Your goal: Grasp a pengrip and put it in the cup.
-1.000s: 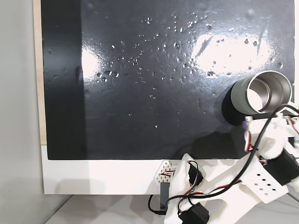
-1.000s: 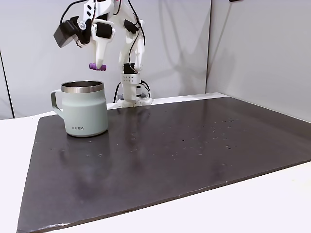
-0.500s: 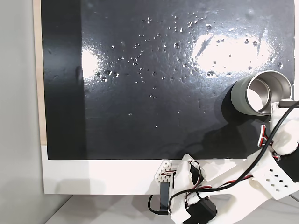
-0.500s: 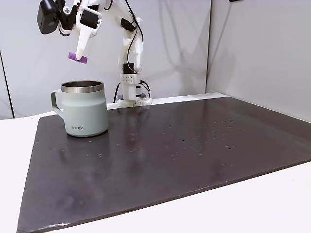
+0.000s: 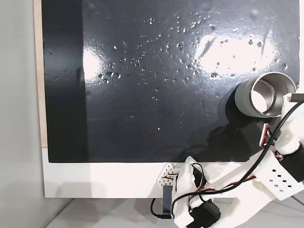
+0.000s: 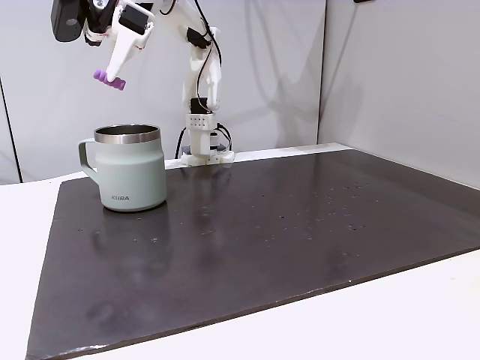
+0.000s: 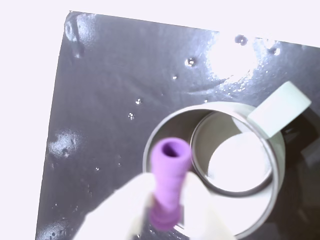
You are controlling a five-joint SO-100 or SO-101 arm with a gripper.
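The cup [image 6: 129, 168] reads "KIIRA" on its grey-green wall in a fixed view. There the gripper [image 6: 112, 77] pinches the pengrip [image 6: 109, 79] high above the cup's left side (clear of the rim). The wrist view adds the cup's pale handle [image 7: 277, 110] and the pengrip's hollow end.

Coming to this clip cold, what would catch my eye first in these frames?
The purple pengrip, pinched in the white claw high above the mat, draws the eye first; in the wrist view it hangs right over the cup's rim. Next is the grey-green cup, upright near the left end of the glossy black mat in that fixed view, its shiny inside showing nothing in it.
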